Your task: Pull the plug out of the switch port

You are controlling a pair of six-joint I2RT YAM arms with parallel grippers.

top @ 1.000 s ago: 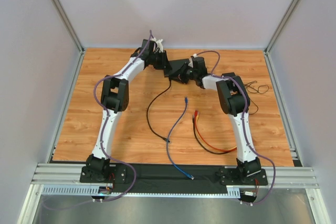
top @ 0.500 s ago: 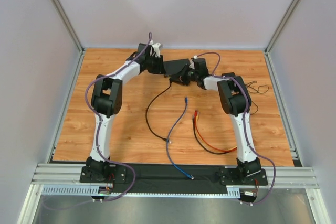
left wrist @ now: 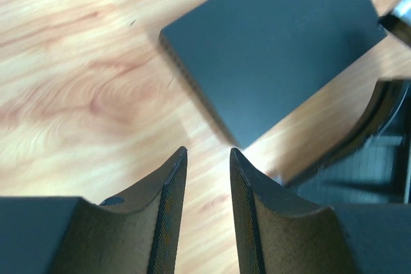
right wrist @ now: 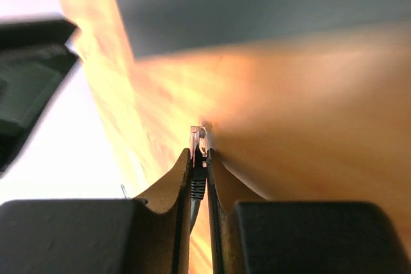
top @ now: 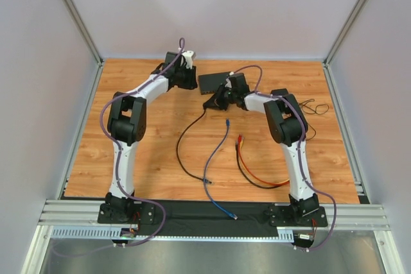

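Observation:
The switch (top: 212,81) is a flat black box lying on the wooden table at the back centre; its top fills the upper part of the left wrist view (left wrist: 276,49). My right gripper (top: 210,102) sits just in front of the switch, shut on the black cable's plug (right wrist: 198,140), whose clear tip sticks out past the fingertips, free of any port. The black cable (top: 183,139) trails toward the near side. My left gripper (top: 193,80) is open and empty just left of the switch (left wrist: 209,155), not touching it.
A blue cable (top: 217,152) and an orange cable (top: 247,168) lie loose on the table's middle. Thin black wire (top: 314,107) lies at the right edge behind the right arm. Grey walls enclose the table on three sides.
My left gripper has let go of the switch and drawn back to the left. My right gripper has pulled toward the near side with the plug, now clear of the switch.

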